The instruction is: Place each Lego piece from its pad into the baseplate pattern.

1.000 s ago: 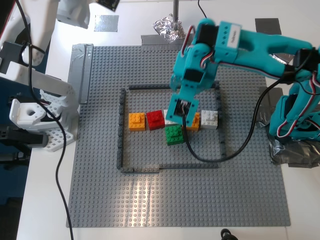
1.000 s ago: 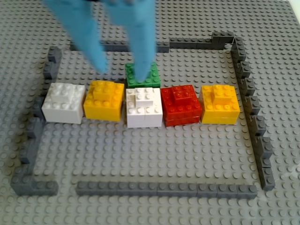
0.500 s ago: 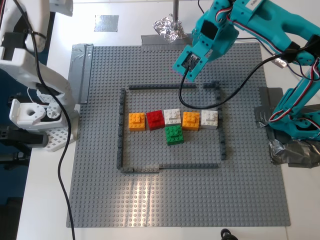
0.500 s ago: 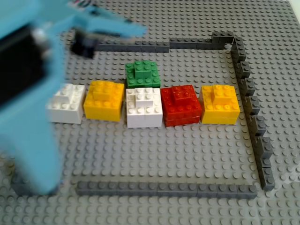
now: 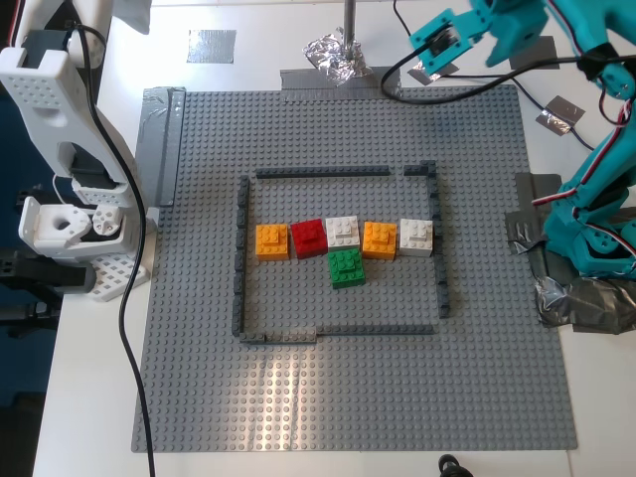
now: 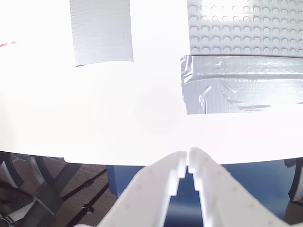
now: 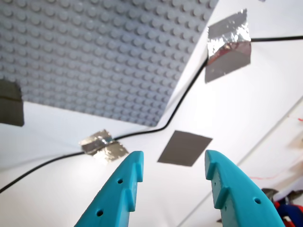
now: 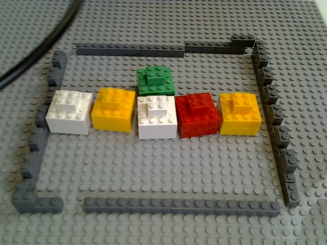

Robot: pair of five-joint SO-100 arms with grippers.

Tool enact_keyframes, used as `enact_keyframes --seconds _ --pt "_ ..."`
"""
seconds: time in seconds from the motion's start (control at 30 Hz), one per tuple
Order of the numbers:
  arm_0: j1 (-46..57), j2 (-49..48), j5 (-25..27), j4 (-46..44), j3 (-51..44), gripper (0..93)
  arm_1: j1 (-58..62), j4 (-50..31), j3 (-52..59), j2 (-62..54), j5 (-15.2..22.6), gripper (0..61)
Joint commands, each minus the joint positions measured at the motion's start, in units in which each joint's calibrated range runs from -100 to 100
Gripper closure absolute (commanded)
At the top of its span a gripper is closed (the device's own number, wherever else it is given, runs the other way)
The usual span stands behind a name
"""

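My first gripper (image 7: 173,182), teal, hangs with jaws spread and nothing between them, above a dark-grey pad (image 7: 184,148) on the white table, beside the corner of the baseplate (image 5: 497,298). Well away from it, the green brick (image 5: 346,268) sits inside the dark-grey outline, touching the row of 5 bricks that includes 2 orange bricks (image 5: 271,240). My second gripper (image 6: 188,163), white, has its jaws pressed together, empty. No writing is readable.
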Motion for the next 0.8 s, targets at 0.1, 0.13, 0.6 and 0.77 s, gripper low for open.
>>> enact_keyframes --seconds 0.1,0.13,0.6,0.77 --pt "6.5 -1.9 1.4 0.0 -4.2 77.7 1.9 1.1 -8.5 1.6 0.6 61.2" --pt "8.1 -1.9 1.4 -0.2 -4.3 77.7 2.4 0.3 -9.3 2.6 0.8 61.2" --pt "13.7 6.1 2.8 -0.3 -13.0 77.7 3.7 2.4 -16.1 6.0 1.3 61.2" --pt "14.3 7.9 2.8 0.2 -14.8 77.7 3.7 3.1 -16.6 6.0 1.5 61.2"
